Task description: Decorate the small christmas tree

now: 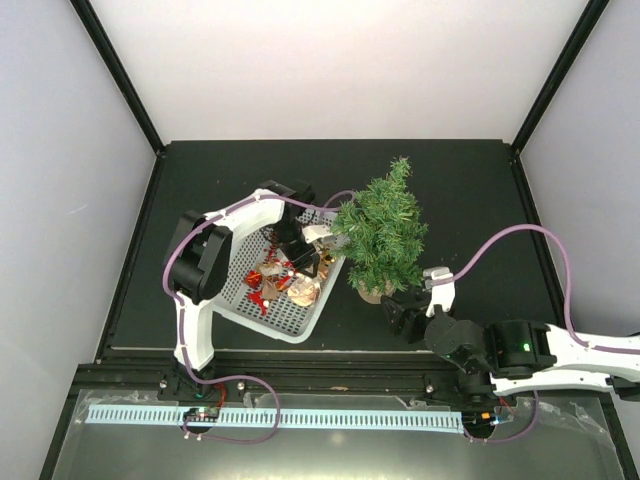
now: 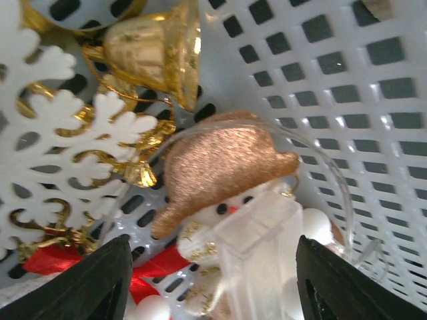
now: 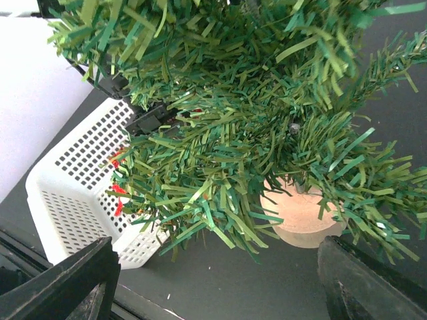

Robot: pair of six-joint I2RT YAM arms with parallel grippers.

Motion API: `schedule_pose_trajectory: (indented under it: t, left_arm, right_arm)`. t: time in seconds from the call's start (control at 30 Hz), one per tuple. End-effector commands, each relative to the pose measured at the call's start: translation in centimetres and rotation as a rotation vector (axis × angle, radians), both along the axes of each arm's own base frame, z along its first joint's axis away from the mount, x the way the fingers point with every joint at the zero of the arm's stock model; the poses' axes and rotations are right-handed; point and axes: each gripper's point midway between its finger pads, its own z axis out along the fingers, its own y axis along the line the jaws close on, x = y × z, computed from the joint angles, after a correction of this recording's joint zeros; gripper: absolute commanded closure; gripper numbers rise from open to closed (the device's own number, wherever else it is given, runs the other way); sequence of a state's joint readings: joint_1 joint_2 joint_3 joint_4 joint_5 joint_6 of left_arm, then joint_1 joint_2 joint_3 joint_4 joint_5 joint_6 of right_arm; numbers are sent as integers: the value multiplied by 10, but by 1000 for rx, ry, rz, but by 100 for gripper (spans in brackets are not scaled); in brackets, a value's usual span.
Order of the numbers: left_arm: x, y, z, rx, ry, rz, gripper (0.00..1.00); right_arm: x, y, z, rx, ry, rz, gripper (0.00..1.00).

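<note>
The small christmas tree stands upright on its round tan base, just right of the white mesh basket. My left gripper reaches down into the basket. In the left wrist view it is open, with a snowman ornament in a copper glitter hat and clear shell between the fingers, untouched. My right gripper is open and empty, raised well above the table in front of the tree. In the right wrist view it faces the tree and its base.
The basket also holds a gold bell, a white snowflake and a red ribbon. The basket's corner sits close to the tree's lower branches. Black frame posts and white walls surround the dark table.
</note>
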State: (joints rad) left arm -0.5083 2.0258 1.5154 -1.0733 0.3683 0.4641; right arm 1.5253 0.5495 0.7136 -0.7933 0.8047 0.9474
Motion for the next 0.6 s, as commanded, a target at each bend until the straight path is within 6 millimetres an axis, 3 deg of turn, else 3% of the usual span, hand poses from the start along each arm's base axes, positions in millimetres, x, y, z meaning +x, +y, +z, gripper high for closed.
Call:
schedule_pose_trajectory:
  t: [0.0,0.1,0.27,0.43,0.57]
  left_arm:
    - [-20,-6,9,-44,78,-40,32]
    - [-26,-1,5,-24,93,-47,34]
    - [-39,5,-2,-14,140,-61,46]
    - [-48,7,-4,-14,172,-78,42]
    - [-48,6,-1,-22,168,-80,53]
  right_arm:
    - [3,3,2,-27,-25,-17,18]
    - [3,8,2,-46,-28,-7,18]
    - [2,13,0,-66,-28,-1,18]
    - [2,16,-1,-68,-30,1,18]
    - [2,19,-1,-71,-30,3,18]
